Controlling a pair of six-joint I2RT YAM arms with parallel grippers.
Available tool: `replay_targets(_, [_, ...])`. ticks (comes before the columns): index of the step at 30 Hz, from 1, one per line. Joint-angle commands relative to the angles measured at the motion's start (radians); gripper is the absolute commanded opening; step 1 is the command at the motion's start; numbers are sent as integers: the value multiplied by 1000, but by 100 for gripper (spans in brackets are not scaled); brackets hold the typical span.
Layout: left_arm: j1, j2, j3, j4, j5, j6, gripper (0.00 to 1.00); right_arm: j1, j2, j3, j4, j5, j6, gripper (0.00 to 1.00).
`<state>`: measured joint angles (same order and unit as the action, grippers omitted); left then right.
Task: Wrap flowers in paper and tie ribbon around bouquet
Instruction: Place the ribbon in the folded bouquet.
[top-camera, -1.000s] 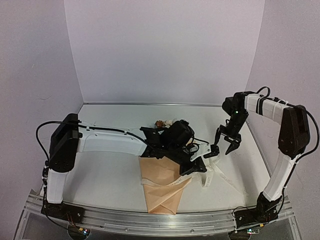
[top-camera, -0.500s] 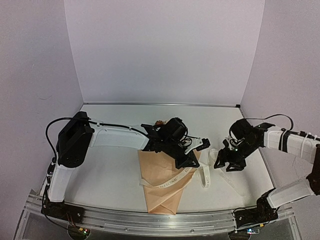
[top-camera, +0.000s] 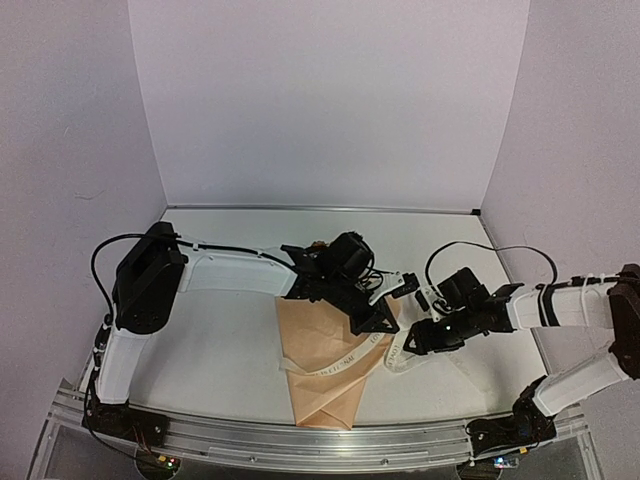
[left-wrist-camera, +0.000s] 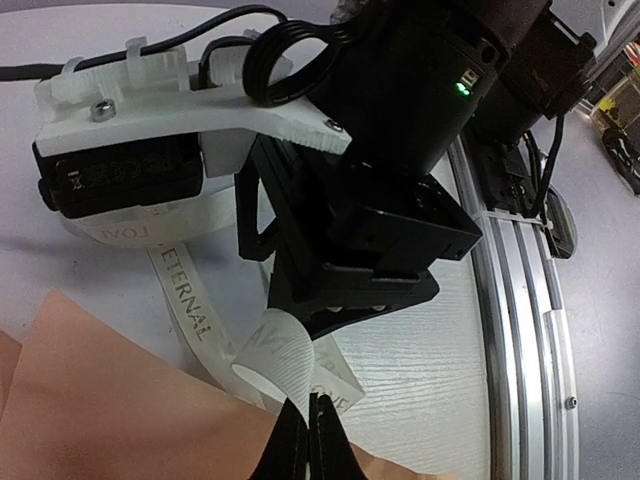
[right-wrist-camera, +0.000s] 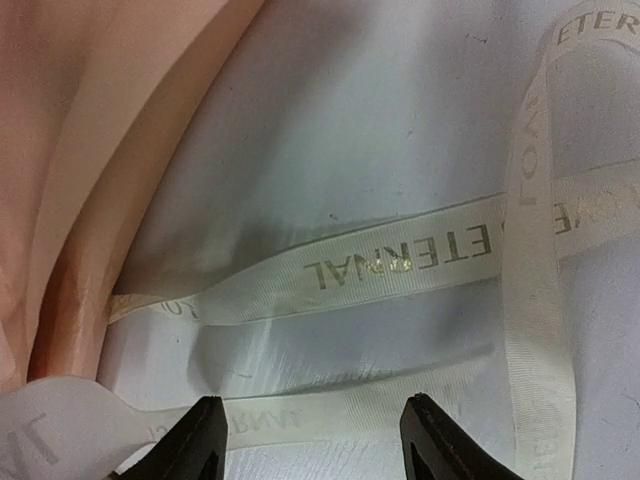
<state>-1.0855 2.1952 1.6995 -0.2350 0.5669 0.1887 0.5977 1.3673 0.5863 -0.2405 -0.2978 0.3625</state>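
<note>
The left arm (top-camera: 240, 278) hides most of the flowers (top-camera: 319, 245); the ribbon (right-wrist-camera: 400, 265) runs onto the table under the right gripper.

Right gripper (right-wrist-camera: 312, 440) close over white table (right-wrist-camera: 380, 100), black fingertips (right-wrist-camera: 195, 445) stood apart at bottom edge. Cream ribbon (right-wrist-camera: 400, 265) lay in several crossing strands, one running flat between tips, lettering upside down. Tan paper (right-wrist-camera: 80, 120) filled upper left; one strand reached its edge.

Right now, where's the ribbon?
Top view: the ribbon crosses the bouquet and loops right onto the table, pinched by the left gripper, under the right gripper.
</note>
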Motion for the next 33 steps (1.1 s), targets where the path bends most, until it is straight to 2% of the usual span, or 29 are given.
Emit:
replay_targets(1, [17, 15, 43, 17, 31, -17, 0, 16, -92, -52, 91, 74, 27, 61])
replay_targets(7, [26, 27, 47, 11, 52, -26, 0, 70, -186, -111, 86, 136, 9, 61])
replay_targets(9, [26, 39, 64, -12, 72, -23, 0, 81, -197, -112, 53, 204, -8, 61])
replay_targets(13, [24, 71, 113, -78, 101, -8, 0, 75, -212, -41, -159, 435, -11, 61])
replay_targets(15, [18, 80, 128, -99, 103, 3, 0, 50, -209, -7, -263, 473, -9, 62])
replay_targets(18, [2, 95, 154, -127, 103, 23, 0, -28, -176, 25, -313, 404, 20, 64])
replay_targets(23, [-18, 141, 214, -183, 86, 48, 0, -140, -58, 65, -302, 249, 22, 68])
replay_targets(26, [-19, 141, 215, -181, 63, 46, 1, -144, 40, 132, -296, 178, -8, 69])
replay_targets(30, [-19, 124, 196, -149, 28, 37, 3, -145, 121, 187, -283, 162, -13, 69])
replay_targets(33, [-17, 128, 203, -138, 13, 32, 4, -144, 165, 214, -282, 143, 10, 65])
